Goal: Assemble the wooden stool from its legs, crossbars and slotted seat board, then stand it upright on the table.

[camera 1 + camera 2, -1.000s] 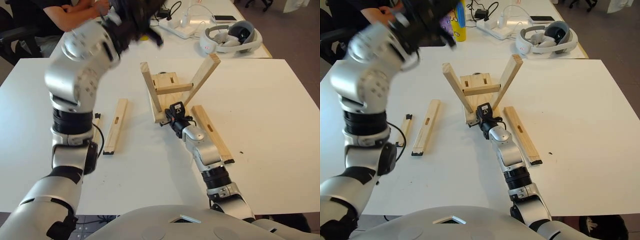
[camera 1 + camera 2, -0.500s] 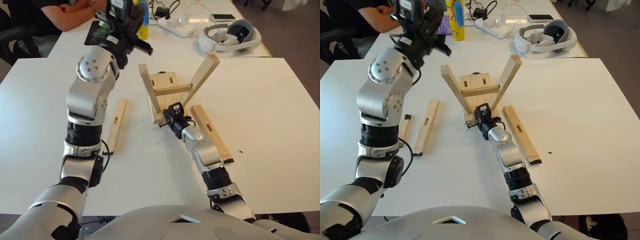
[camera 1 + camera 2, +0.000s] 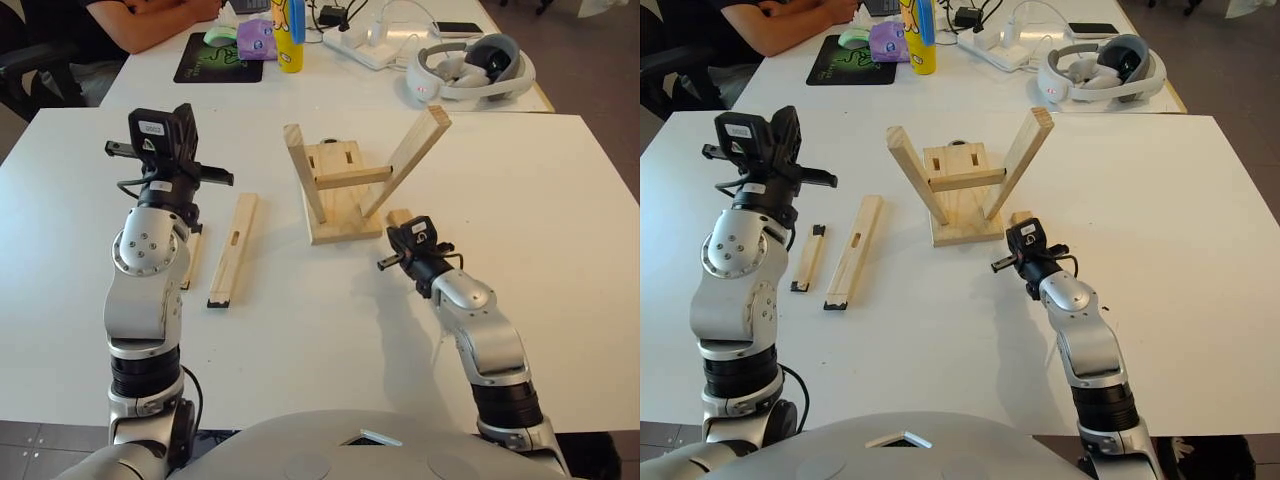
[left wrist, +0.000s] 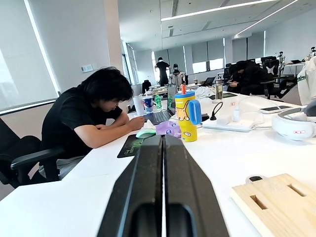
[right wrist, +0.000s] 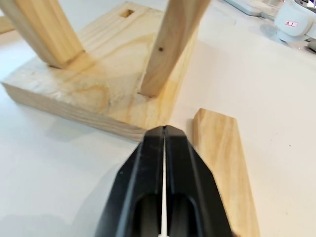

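Plainly, rests the half-built stool [image 3: 335,195] legs-up on the worktop [image 3: 560,230], ready for the loose leg [image 3: 232,250]; holds left pincer [image 4: 163,140] and right pincer [image 5: 164,129] closed, empty.

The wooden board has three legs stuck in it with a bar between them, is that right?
No. The wooden board has two legs stuck in it, not three, with a bar between them. The left eye view shows this.
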Controlling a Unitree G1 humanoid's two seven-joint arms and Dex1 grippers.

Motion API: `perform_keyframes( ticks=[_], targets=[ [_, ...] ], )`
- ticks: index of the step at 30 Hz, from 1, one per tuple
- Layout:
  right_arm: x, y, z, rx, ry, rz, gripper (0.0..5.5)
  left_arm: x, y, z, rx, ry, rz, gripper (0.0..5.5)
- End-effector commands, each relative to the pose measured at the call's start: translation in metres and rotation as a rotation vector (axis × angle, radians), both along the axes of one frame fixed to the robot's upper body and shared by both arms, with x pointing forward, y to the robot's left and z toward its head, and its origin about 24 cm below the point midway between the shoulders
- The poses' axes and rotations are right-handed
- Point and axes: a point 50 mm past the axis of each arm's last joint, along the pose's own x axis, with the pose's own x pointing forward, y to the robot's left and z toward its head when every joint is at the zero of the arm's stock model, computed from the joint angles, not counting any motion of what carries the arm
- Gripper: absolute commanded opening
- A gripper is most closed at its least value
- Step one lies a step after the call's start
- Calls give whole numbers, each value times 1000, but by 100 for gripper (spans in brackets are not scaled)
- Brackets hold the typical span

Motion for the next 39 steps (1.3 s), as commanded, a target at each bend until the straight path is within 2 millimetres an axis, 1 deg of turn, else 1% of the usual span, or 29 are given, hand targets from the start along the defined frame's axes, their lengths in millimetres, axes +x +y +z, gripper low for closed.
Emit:
perform_keyframes(
  ticks=[1, 5, 11, 13, 17, 22, 25, 28, 29, 30, 33, 35, 36, 37, 39],
  targets=[
    [6, 3, -11, -85, 42, 1, 0, 5, -10, 1, 3, 13, -32, 1],
    [10, 6, -20, -143, 70, -3, 0, 7, -15, -1, 11, 34, -60, 1],
    [12, -2, -25, -218, 73, -32, 0, 6, -17, -9, 5, 75, -73, 1],
    [14, 3, -26, -216, 66, -11, 0, 6, -18, -10, 4, 76, -74, 1],
    [15, 19, -28, -192, 49, 60, 0, 6, -19, -12, -2, 91, -80, 1],
    [9, 33, -28, -158, 55, 111, 0, 6, -16, -17, -11, 126, -66, 1],
    [8, 35, -28, -160, 56, 114, 0, 5, -17, -20, -23, 140, -65, 1],
    [10, 28, -27, -168, 43, 75, 0, 4, -18, -21, -29, 147, -66, 1],
    [11, 26, -22, -152, 21, 59, 0, 4, -18, -20, -31, 143, -61, 1],
    [11, 24, -11, -112, -23, 29, 0, 3, -16, -19, -34, 133, -50, 1],
    [3, 16, 32, 36, -195, -61, 0, -1, -9, -10, -59, 79, -10, 1],
    [-5, 4, 57, 135, -279, -179, 0, -5, -9, -7, -76, 62, -4, 1],
    [-7, -5, 69, 151, -339, -247, 0, -6, -9, -5, -86, 55, 1, 1],
    [-7, -12, 82, 171, -404, -303, 0, -7, -8, -4, -88, 44, 11, 1],
    [-2, -20, 99, 195, -488, -376, 0, -7, -7, -2, -88, 34, 26, 1]
  ],
)
